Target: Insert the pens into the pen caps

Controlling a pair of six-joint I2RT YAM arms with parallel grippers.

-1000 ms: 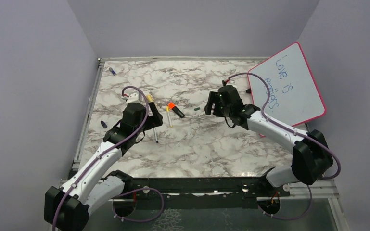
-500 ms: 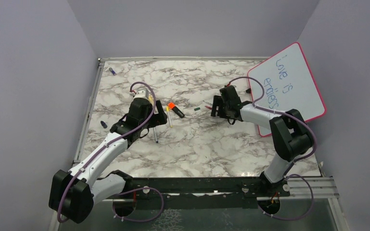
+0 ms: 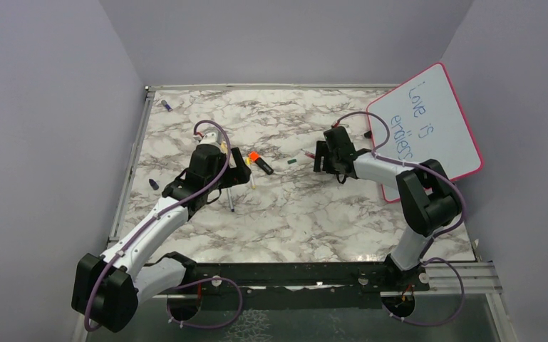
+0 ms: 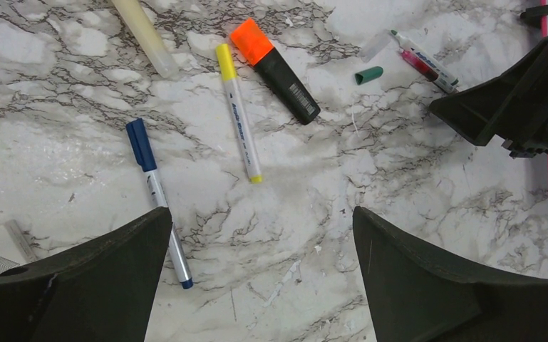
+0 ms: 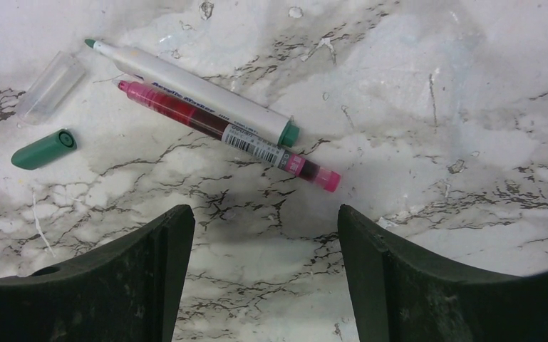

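Left claw (image 4: 256,235) hangs wide open and empty over the marble bench (image 3: 292,214), above a white blue-capped pen (image 4: 155,192) and a white yellow-ended pen (image 4: 239,121). Right claw (image 5: 262,221) gapes too, holding nothing: a white green-tipped pen (image 5: 192,89) and a translucent pink-red pen (image 5: 228,135) lie side by side ahead, with a short green plastic cap (image 5: 43,149) lying loose nearby.

Soft, even overhead light leaves the white, grey-veined marble tabletop (image 3: 292,221) bright, without glare. In the right wrist view a diffuse shadow lies just below the sharply focused dark red translucent pen (image 5: 207,127), while the black fingers (image 5: 107,285) of the right gripper (image 5: 260,228) are dim and blurred along the bottom edge.
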